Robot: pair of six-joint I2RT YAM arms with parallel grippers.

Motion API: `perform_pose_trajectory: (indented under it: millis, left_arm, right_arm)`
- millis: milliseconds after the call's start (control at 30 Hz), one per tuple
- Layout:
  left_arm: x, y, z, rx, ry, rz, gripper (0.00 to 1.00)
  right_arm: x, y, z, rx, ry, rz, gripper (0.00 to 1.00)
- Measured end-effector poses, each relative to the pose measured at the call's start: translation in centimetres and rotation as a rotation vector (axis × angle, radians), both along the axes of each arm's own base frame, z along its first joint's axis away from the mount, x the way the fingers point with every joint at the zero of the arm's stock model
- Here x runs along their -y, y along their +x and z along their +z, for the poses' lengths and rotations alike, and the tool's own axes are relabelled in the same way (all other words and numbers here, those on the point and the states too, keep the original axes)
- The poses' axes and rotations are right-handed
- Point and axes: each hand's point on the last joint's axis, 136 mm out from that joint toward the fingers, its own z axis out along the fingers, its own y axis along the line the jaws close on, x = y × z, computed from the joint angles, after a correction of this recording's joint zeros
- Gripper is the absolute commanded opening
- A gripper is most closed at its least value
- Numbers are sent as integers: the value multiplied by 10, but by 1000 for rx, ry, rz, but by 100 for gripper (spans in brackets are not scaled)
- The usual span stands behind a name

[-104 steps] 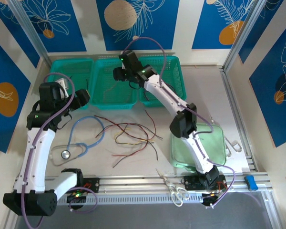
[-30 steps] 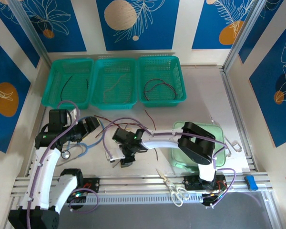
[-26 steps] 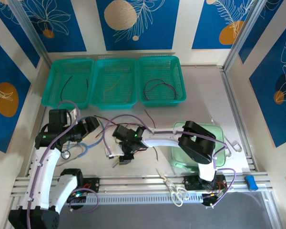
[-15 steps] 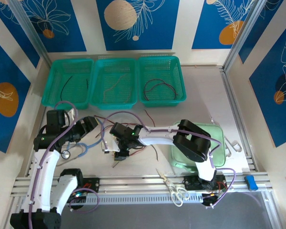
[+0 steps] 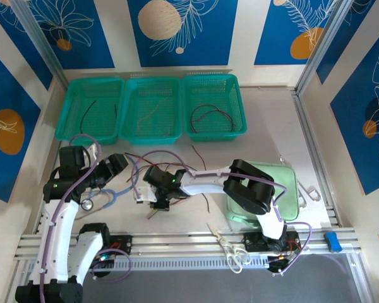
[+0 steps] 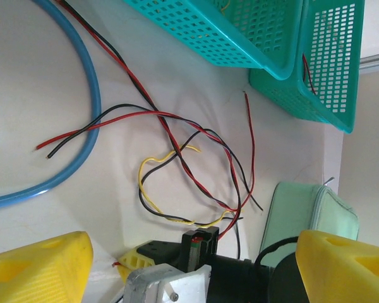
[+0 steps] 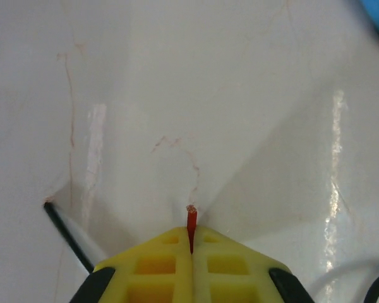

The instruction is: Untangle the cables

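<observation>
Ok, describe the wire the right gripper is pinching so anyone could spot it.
In front of the green baskets lies a tangle of wires. At its near left edge the right gripper is shut on a red wire. Its red tip pokes past the yellow fingers; the black end beside it lies free.

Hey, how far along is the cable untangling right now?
Done: one thin wire lies in each of the three teal mesh baskets. In hand: the right gripper is shut on a red wire's end; the left gripper is open. Left: the red, black and yellow tangle on the table.
</observation>
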Motion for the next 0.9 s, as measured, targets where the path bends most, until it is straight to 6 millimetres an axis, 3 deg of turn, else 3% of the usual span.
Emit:
perform_pose_trajectory:
  millis: [167,300,367,467,667,800,900]
  left_arm:
    - [0,-2,10,43,-2,6,82]
    - [0,1,31,109,-5,12,81]
    - [0,3,42,143,-4,13,81]
    - [0,7,57,184,-7,16,80]
    - [0,12,64,215,-27,31,79]
    - [1,12,61,218,-49,43,79]
    - [1,13,62,222,-56,40,79]
  right_arm:
    - [-2,2,2,55,37,-52,0]
    - [-3,11,27,94,118,-133,0]
    - [-7,18,54,120,191,-173,0]
    - [-15,31,116,164,351,-224,0]
    - [-8,61,226,237,616,-320,0]
    - [4,83,276,278,733,-377,0]
    - [13,94,303,299,795,-407,0]
